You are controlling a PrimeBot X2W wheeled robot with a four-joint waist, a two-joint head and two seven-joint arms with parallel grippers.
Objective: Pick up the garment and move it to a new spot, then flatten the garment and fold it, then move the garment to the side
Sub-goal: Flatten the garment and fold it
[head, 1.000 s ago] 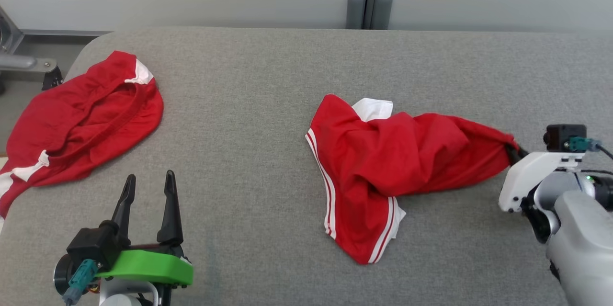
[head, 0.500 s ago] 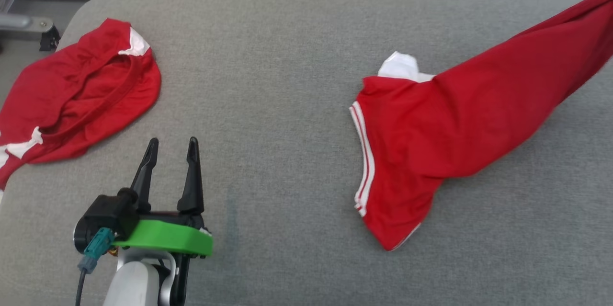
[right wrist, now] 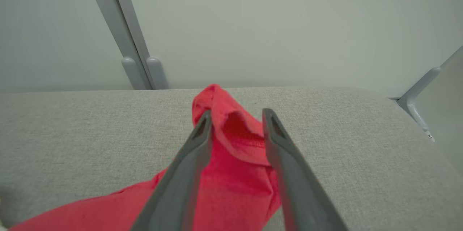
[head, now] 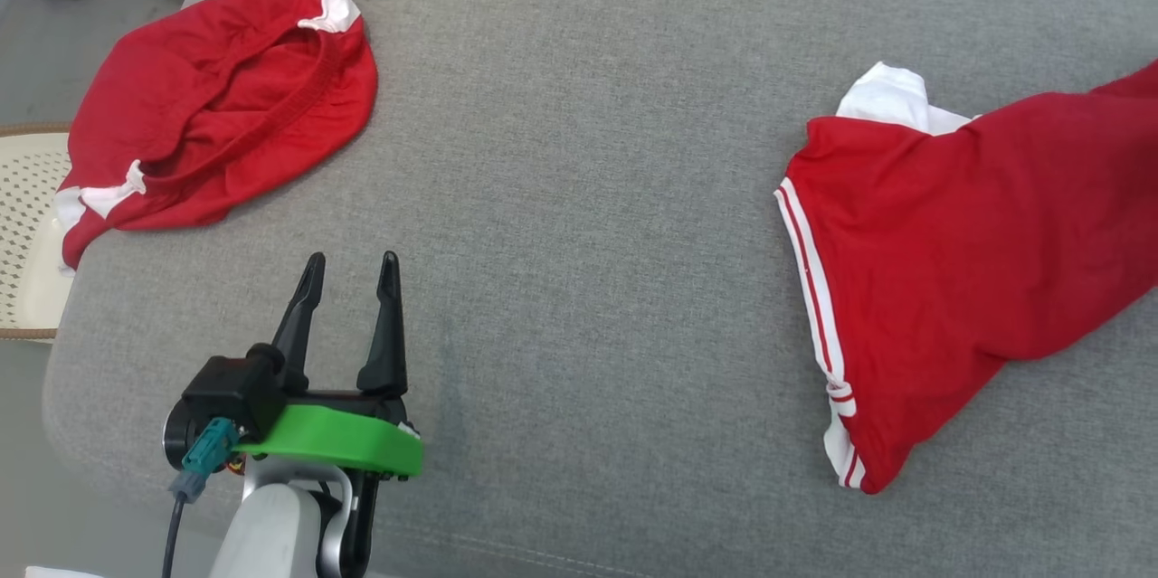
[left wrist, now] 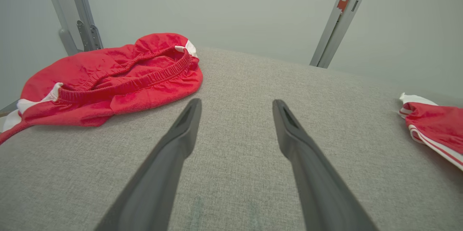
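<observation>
the garment [head: 977, 243], red shorts with white side stripes, lies on the right of the grey padded surface [head: 579, 153] and runs off the head view's right edge. the right gripper [right wrist: 235, 115] has its fingers apart, with a bunched red end of the garment standing between them. the left gripper [head: 351, 263] hovers spread wide and empty over bare surface at the front left. a second red garment [head: 226, 90] sits crumpled at the far left corner

The left claw [head: 351, 258] has dark tapered fingers [head: 384, 325], green bracket [head: 335, 444], teal connector [head: 201, 460].
</observation>
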